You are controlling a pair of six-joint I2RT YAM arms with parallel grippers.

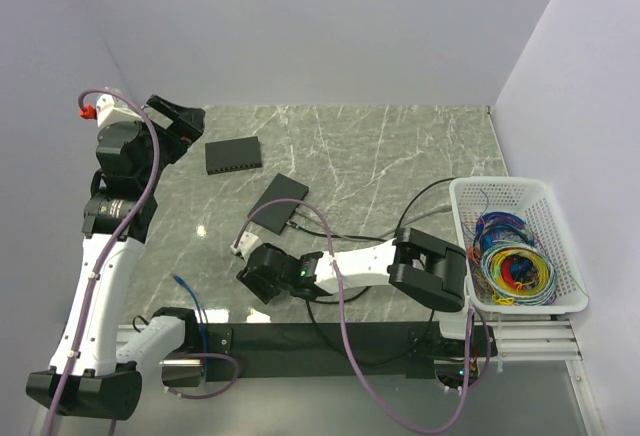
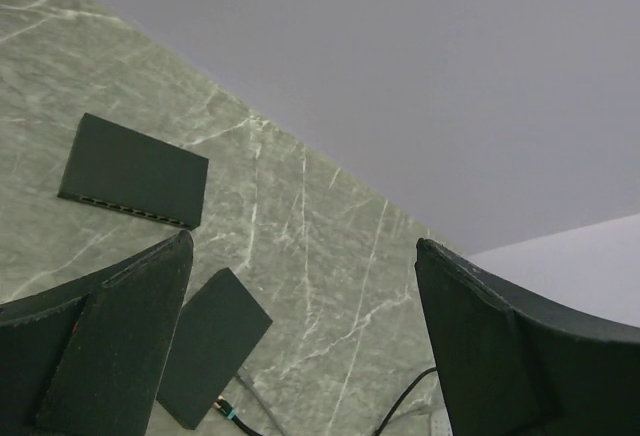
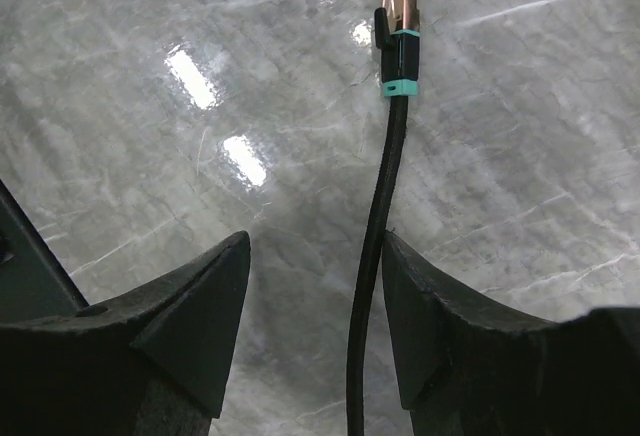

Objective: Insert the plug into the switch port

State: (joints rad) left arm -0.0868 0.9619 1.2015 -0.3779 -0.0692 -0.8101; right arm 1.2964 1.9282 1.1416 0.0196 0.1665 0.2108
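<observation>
The plug point(image 3: 398, 1) has a pale gold tip and a teal band. It lies on the marble table ahead of my right gripper point(image 3: 315, 246). Its thin black cable point(image 3: 375, 256) runs back between the open jaws, against the inner face of the right finger point(image 3: 430, 306). A flat black switch point(image 1: 232, 156) lies at the back left, with its row of sockets showing in the left wrist view point(image 2: 135, 171). My left gripper point(image 1: 180, 126) is open and empty, raised above the table's back left point(image 2: 300, 336).
A second flat black box point(image 1: 279, 202) lies nearer the middle, with another gold-tipped cable end point(image 2: 222, 411) at its edge. A thin blue cable point(image 1: 188, 291) hangs by the front left edge. A white basket point(image 1: 460, 196) of coloured wires stands at the right.
</observation>
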